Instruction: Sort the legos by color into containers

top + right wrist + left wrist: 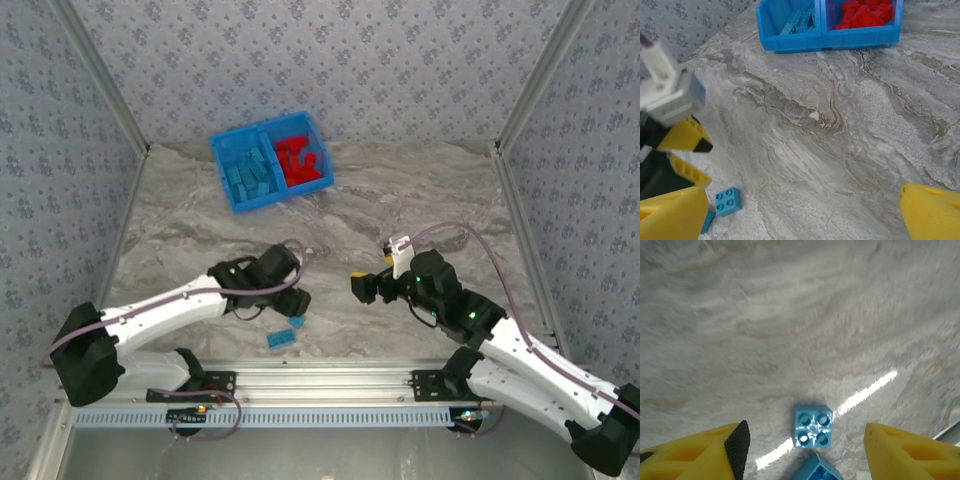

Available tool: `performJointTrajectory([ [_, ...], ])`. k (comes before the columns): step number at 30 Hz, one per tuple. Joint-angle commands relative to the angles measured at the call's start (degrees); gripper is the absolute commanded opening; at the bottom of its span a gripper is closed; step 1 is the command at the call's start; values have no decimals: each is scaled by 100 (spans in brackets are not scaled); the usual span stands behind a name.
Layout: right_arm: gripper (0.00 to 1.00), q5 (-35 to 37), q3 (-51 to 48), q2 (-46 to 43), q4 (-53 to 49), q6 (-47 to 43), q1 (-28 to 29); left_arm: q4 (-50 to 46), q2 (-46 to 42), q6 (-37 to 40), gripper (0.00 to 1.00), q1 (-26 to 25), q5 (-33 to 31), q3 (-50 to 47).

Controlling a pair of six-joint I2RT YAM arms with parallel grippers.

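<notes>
Left claw (805, 442) spread; 1 square blue lego (812, 426) lies between its fingers, untouched, studs up, slightly skewed. Right claw (805, 215) spread.

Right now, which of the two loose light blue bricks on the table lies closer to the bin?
The small square four-stud brick; the longer brick lies just beside it, nearer the arm bases.

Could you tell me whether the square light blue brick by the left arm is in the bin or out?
Out: the brick lies on the table, well short of the bin.
</notes>
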Motion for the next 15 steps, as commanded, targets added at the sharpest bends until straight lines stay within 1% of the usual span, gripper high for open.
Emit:
performJointTrajectory([
  [1, 100, 20, -3, -12, 160, -41, -13, 826, 143, -355, 68, -241, -341, -231],
  [3, 100, 33, 25, -28, 29, -42, -13, 902, 337, -398, 71, -263, -345, -324],
  [7, 100, 54, 22, -82, -100, -41, -16, 993, 655, -311, 71, -312, -261, -505],
  [11, 100, 79, 21, -100, -110, -59, -25, 1124, 793, -334, 68, -369, -169, -695],
  [15, 100, 74, -20, -91, -23, -41, -28, 1217, 881, -345, 63, -394, -68, -784],
])
